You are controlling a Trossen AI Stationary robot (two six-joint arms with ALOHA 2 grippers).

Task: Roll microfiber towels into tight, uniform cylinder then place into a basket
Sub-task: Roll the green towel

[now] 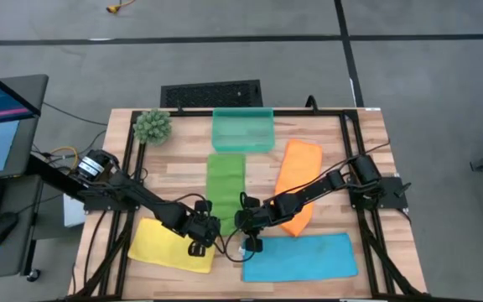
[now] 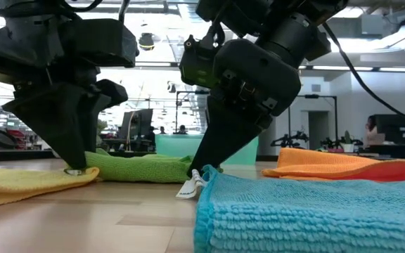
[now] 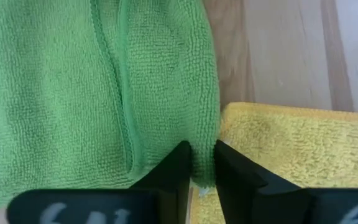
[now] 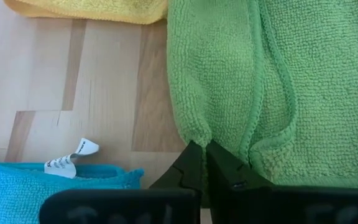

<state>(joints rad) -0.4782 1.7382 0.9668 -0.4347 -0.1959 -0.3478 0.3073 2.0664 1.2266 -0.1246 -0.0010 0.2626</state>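
Your left gripper (image 3: pixel 199 163): pinching green towel (image 1: pixel 225 180) near corner, lower centre of high view | your right gripper (image 4: pixel 204 155): pinching its other near corner | basket (image 1: pixel 242 130): upper centre, just beyond towel

Showing up as leaf green, the looped-pile microfiber towel (image 1: pixel 225 180); glowing orange, the folded microfiber towel (image 1: pixel 296 180); lying pale yellow, the flat microfiber towel (image 1: pixel 162 245); standing out bright blue, the rectangular microfiber towel (image 1: pixel 304 258), carrying a white printed tag (image 4: pixel 72 158). Looking translucent teal-green, the small plastic basket (image 1: pixel 242 130). Appearing spiky muted green, the round plant ball (image 1: pixel 153 126). Showing light wood planks with darker seams, the desk (image 1: pixel 183 164). Reading matte black, the fingers (image 3: pixel 173 171) and the fingers (image 4: pixel 188 165) of both grippers.
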